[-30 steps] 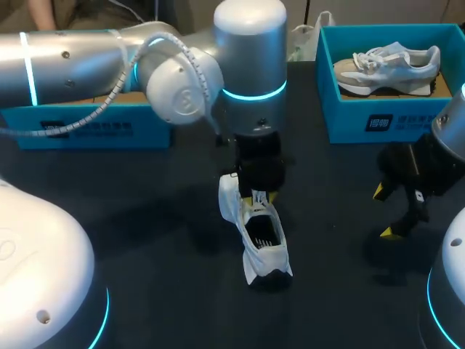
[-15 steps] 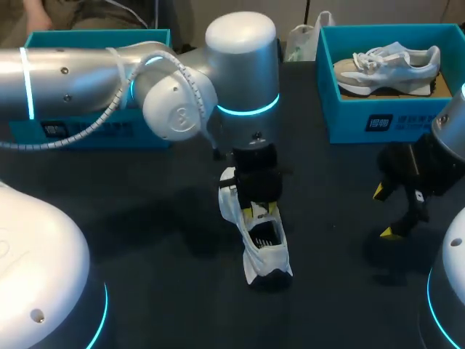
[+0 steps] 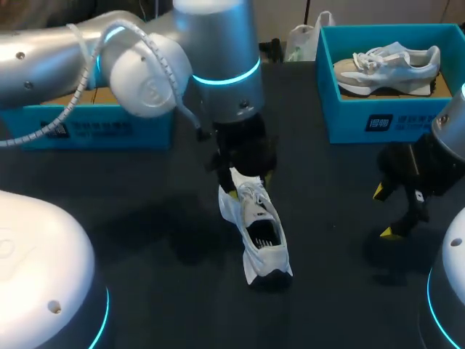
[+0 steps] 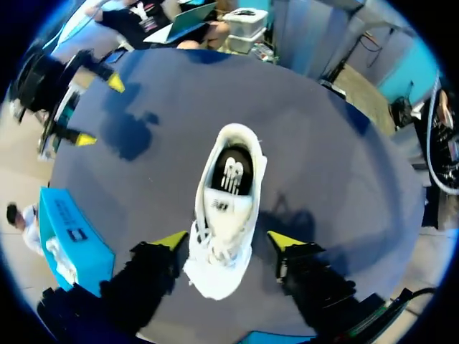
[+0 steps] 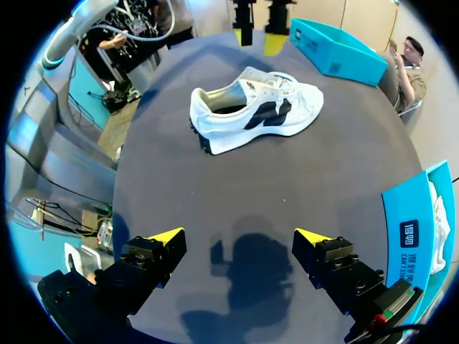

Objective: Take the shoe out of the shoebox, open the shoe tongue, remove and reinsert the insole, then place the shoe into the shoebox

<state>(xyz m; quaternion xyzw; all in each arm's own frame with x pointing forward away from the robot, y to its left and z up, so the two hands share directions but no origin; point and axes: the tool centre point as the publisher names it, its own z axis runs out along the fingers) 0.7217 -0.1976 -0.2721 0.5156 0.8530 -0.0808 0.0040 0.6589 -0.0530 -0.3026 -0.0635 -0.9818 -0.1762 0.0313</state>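
A white shoe point(image 3: 259, 231) with a dark side mark lies on the black table point(image 3: 145, 218), its opening facing up. In the left wrist view the shoe point(image 4: 226, 215) shows its tongue point(image 4: 222, 209) and the dark insole point(image 4: 232, 170) inside. My left gripper point(image 4: 229, 241) is open and straddles the laced front of the shoe, with a gap on each side. From the head view, the left gripper point(image 3: 247, 180) hangs just over the shoe's far end. My right gripper point(image 5: 239, 236) is open and empty, well short of the shoe point(image 5: 251, 107); it is at the table's right point(image 3: 389, 212).
A blue shoebox point(image 3: 407, 120) at the back right holds another pale shoe point(image 3: 389, 67). A second blue box point(image 3: 94, 127) stands at the back left, partly behind my left arm. Bare table lies between the shoe and the right gripper.
My left gripper has opened, let go of the shoe's tongue area, and drawn up and back toward the far side. The shoe and right arm stay put.
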